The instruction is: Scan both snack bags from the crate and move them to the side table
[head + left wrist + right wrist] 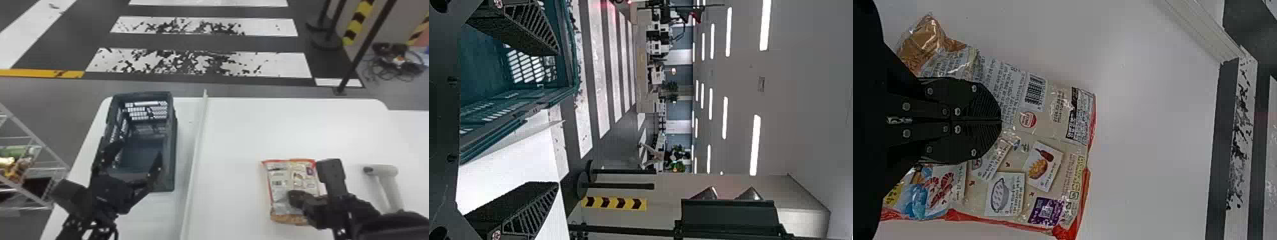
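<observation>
My left gripper stands open over the near part of the dark crate. In the left wrist view, the left gripper has its two fingers wide apart, with the crate behind them. A snack bag lies flat on the table with its printed back and barcode facing up. Over this bag is my right gripper. The right wrist view has the right gripper shut, its fingers together above the snack bag, partly covering it.
The white table is split by a raised pale divider between crate and bag. A white handheld scanner lies beyond the right gripper. At the left stands a wire rack holding packaged items. Black posts rise behind the table.
</observation>
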